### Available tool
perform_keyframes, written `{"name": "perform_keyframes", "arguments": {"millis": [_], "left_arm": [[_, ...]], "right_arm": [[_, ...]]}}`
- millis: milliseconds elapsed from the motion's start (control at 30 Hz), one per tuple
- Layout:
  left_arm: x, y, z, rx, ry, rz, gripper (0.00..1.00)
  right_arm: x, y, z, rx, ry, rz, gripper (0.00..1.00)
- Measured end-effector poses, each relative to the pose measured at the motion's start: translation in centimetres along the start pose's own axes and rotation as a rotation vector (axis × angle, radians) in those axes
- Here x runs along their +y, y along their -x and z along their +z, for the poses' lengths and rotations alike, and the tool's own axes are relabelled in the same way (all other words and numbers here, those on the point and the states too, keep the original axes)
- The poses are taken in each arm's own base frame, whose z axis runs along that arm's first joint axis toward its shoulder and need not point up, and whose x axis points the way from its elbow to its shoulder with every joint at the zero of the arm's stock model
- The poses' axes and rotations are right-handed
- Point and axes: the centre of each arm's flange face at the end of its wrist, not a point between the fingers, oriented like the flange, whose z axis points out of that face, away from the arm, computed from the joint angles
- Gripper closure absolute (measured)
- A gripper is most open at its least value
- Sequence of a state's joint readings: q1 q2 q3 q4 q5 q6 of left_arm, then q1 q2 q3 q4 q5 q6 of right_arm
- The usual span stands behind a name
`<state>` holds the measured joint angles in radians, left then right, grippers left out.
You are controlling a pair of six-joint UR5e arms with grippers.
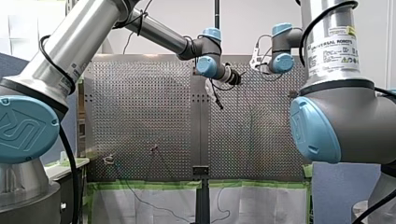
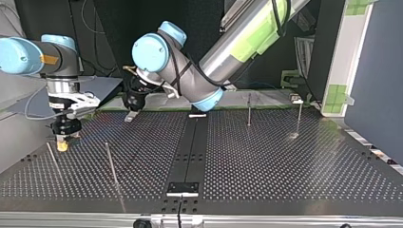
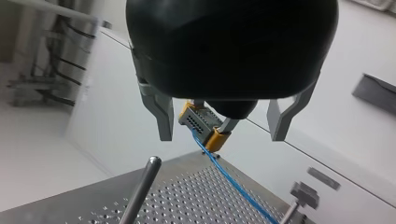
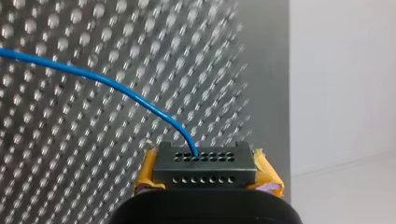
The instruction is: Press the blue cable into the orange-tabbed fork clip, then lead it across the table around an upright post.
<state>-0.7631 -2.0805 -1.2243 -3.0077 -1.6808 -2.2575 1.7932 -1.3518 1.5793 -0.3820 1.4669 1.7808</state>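
where the right gripper (image 4: 205,171) clamps a grey block (image 4: 205,164), the blue cable (image 4: 116,87) runs out of that block and curves away over the holed table (image 4: 60,177); the left gripper (image 3: 223,135) hangs facing it, jaws spread wide, empty.

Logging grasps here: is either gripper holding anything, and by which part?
My right gripper clamps the dark perforated end block of the blue cable by its two sides, between yellow pads. My left gripper, open, holds nothing.
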Motion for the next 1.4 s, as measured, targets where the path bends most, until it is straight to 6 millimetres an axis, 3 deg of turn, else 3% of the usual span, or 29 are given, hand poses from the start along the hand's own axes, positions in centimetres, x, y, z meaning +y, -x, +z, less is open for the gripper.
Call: {"name": "perform_keyframes", "arguments": {"millis": [167,533,1300,1367,1400], "left_arm": [[0.2,-0.1,0.3,-0.003,-0.010,-0.055,0.02],[2.3,-2.9,3.2,-0.009,0.015,-0.174,0.02],[4.0,-0.7,4.2,-0.207,0.104,-0.195,0.02],[4.1,-0.4,4.3,-0.224,0.106,-0.188,0.13],[4.2,-0.2,4.4,-0.236,0.108,-0.182,0.13]], "right_arm": [[-1.1,-0.5,-0.1,0.011,-0.044,0.000,1.00],[-3.3,-0.7,-0.5,0.019,-0.091,0.003,1.00],[-5.6,-1.3,-1.2,0.027,-0.133,0.008,1.00],[-5.7,-1.4,-1.2,0.028,-0.137,0.008,1.00],[-5.8,-1.4,-1.2,0.029,-0.139,0.008,1.00]]}}
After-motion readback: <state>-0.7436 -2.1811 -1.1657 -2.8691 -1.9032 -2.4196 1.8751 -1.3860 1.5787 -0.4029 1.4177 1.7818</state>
